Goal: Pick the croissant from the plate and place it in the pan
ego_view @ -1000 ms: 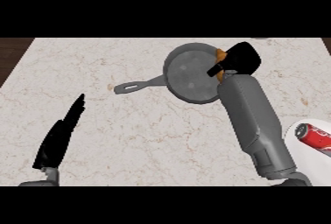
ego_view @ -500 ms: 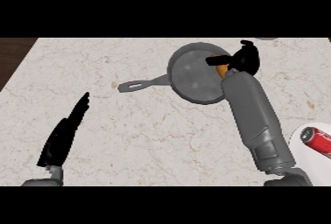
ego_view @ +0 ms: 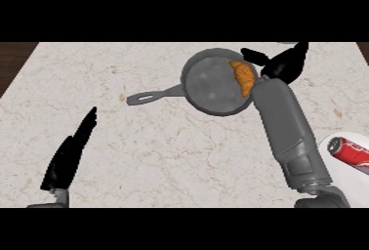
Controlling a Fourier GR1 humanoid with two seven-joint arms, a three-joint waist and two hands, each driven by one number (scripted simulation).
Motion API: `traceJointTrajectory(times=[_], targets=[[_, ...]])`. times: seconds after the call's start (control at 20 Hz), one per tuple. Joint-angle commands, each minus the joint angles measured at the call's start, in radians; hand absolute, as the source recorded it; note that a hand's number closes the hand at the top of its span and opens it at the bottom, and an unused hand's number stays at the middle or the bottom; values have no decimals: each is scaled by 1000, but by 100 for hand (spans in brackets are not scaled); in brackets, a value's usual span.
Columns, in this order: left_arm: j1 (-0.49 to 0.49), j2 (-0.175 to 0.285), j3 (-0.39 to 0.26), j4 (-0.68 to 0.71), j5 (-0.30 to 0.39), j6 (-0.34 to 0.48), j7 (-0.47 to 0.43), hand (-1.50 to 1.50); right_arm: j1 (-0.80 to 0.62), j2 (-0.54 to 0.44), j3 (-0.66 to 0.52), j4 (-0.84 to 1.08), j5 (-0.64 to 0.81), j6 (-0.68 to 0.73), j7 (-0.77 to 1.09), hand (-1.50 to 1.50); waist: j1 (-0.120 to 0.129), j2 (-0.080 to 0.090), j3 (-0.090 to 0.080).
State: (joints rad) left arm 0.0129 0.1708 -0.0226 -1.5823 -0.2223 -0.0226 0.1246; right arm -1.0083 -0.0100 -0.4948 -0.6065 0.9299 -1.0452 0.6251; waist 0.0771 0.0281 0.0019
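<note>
The croissant (ego_view: pixel 243 78) is lying inside the pan (ego_view: pixel 209 85), close against the pan's right-hand wall, its length running from the far side toward the near side. The pan is sitting flat on the marble counter (ego_view: pixel 180 156), toward the far right, with its handle (ego_view: pixel 151 97) pointing left and slightly toward the robot. The right hand (ego_view: pixel 287 66) is hovering just past the pan's right rim; its fingers are spreading wide, the thumb reaching left over the rim and the others angling away to the far side, and they are holding nothing. The thumb is showing apart from the croissant (whether the palm is touching the rim cannot be told from this angle). The right forearm (ego_view: pixel 288 132) is stretching from the lower right up to the pan's edge and covering a small part of that rim. The left hand (ego_view: pixel 72 154) is resting at the lower left above the counter, fingers straight and pressed together, pointing away from the robot, well apart from the pan. A white plate (ego_view: pixel 344 172) is showing at the right edge, carrying a red can (ego_view: pixel 349 150) lying on its side.
</note>
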Motion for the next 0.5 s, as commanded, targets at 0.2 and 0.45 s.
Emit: traceJointTrajectory(times=[0.2, 0.45], targets=[[-8, -2, 29, 0, 10, 11, 39, 0, 80, 9, 4, -22, -58, -330, -38, -150, -52, -24, -1], [28, 32, 75, -15, 34, -6, 31, 0, 268, 10, 207, -187, -108, -311, -12, -150, -86, -41, -3]])
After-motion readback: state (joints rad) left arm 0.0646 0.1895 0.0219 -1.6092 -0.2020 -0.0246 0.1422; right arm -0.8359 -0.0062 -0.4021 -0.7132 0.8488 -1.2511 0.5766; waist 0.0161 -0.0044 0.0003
